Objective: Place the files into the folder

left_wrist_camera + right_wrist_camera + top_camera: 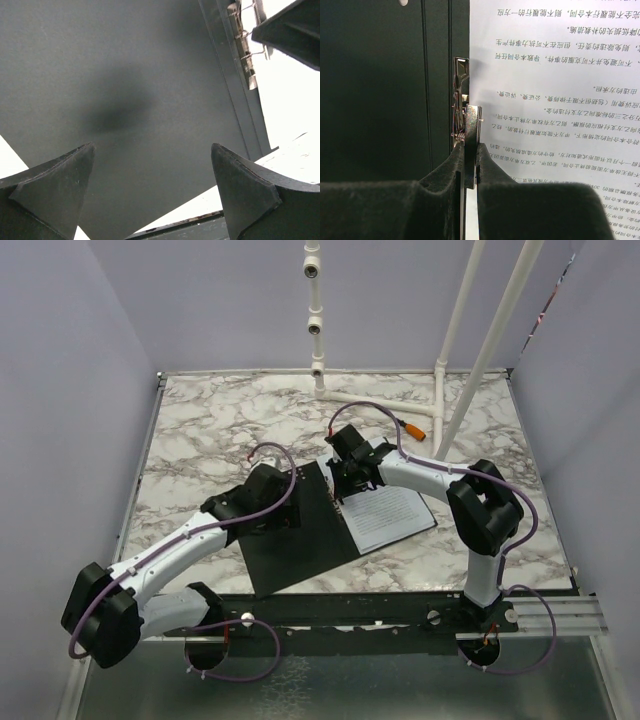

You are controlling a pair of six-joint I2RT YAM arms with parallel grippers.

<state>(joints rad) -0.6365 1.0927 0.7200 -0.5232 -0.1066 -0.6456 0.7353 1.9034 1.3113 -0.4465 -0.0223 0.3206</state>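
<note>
The folder (300, 540) lies open on the marble table, black inside up. The files (392, 516), white sheets with dense black text, lie on its right half. My right gripper (338, 480) is at the spine; in the right wrist view it (471, 152) is shut on the raised metal spine clip (471, 125), with the files (560, 90) to the right. My left gripper (290, 502) hovers over the folder's left black panel (125, 90), jaws wide open and empty. The clip (245, 45) shows at the upper right of the left wrist view.
White PVC pipes (470, 330) stand at the table's back right, with an orange-handled screwdriver (412, 427) beside them. The table's front edge has a dark metal rail (400, 605). Purple walls close in on both sides.
</note>
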